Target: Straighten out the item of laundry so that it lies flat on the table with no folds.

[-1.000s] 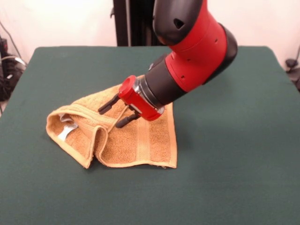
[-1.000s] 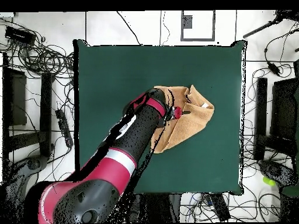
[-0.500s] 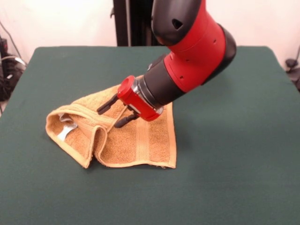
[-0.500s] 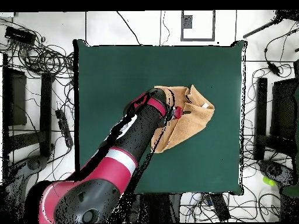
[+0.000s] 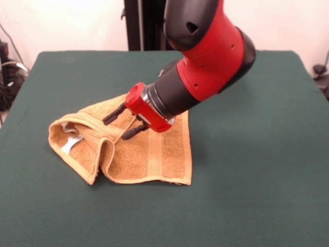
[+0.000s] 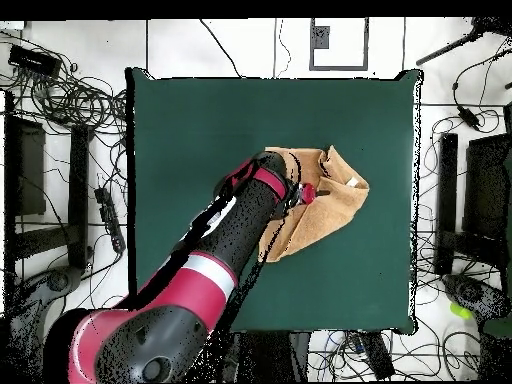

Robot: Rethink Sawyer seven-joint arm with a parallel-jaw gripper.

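The item of laundry [image 5: 154, 157] is an orange-tan towel lying left of centre on the dark green table [image 5: 252, 180]. Its left part is folded over into a raised flap with a white tag [image 5: 70, 145] showing inside. My gripper [image 5: 115, 129] reaches down at a slant over the towel's middle, its two black fingers spread apart. The lower fingertip [image 5: 125, 137] touches the cloth and a towel edge runs between the fingers. In the overhead view the arm covers the towel's [image 6: 335, 205] left side, and the gripper [image 6: 305, 193] sits over the towel on the table [image 6: 200, 120].
Cables, stands and dark equipment surround the table [image 6: 60, 100] on the floor in the overhead view. The arm's thick red and black body [image 5: 211, 56] hangs over the table's far middle.
My gripper has shifted a little left in the front view. The towel has slid slightly left with it, and its fold is unchanged.
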